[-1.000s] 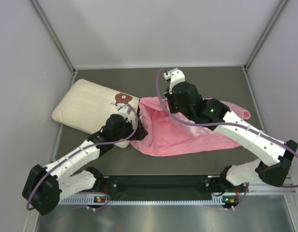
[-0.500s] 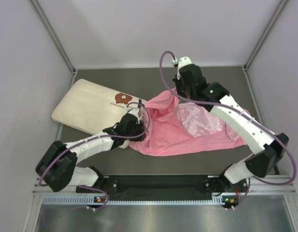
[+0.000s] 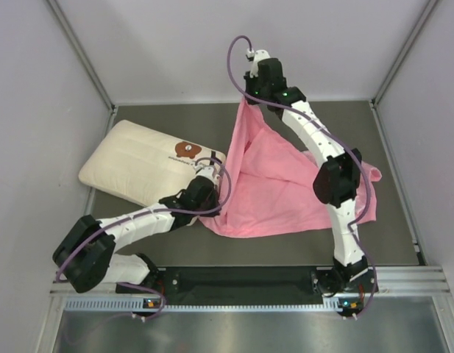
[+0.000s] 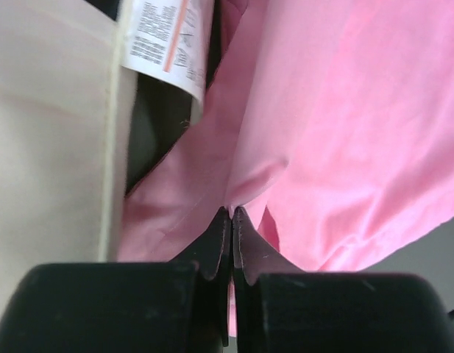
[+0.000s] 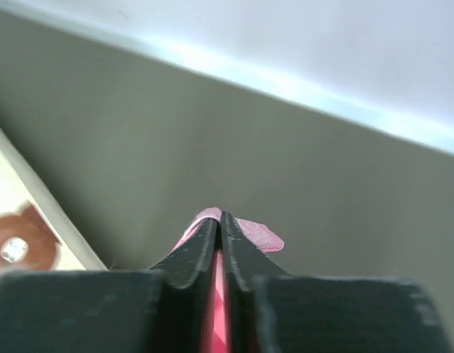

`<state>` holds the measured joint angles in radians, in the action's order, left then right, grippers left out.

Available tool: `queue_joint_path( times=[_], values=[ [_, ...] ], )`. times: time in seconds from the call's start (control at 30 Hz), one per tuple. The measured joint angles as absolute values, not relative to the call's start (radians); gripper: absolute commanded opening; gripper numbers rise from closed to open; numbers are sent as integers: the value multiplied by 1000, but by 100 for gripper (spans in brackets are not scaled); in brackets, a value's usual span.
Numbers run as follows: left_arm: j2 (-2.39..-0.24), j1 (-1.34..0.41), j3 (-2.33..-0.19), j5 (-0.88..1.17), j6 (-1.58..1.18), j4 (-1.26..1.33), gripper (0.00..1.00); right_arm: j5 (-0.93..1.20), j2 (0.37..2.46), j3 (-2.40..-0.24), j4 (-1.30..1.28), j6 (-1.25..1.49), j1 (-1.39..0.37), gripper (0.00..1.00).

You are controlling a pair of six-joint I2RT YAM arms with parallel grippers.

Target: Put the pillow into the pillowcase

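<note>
Left jaws have just closed, pinching the lower edge of the shiny pink satin pillowcase [image 3: 274, 187] beside the cream-white quilted pillow [image 3: 135, 165], which lies on the counter [image 3: 175, 121]. Right jaws, pinching another edge, have raised it high. The mouth is probably being spread for insertion.

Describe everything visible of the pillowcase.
The pillowcase is pink fabric with a soft sheen and looks plain from above. One corner is lifted toward the back wall, clamped in the shut right gripper, so the cloth spreads down from it as a taut triangle. Its near-left edge is pinched in the shut left gripper, close beside the pillow. The lower part lies rumpled on the dark table.
</note>
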<state>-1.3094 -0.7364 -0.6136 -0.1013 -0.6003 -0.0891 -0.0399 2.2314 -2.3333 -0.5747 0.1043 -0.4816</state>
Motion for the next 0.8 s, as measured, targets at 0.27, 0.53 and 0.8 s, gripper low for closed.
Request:
queue_joint_path(
  times=[0.27,0.53,0.8],
  values=[
    [-1280,-787,-613,-113,-661,-125,0,149,2230,-2281,-324,160,-481,100],
    [-1232,-787,-613,-121,-696,-177,0,184,1930,-1905,-373,159,-431,100],
    [-1184,-787,-613,-125,-701,-223,0,52,1485,-1325,-443,294,-141,90]
  ],
)
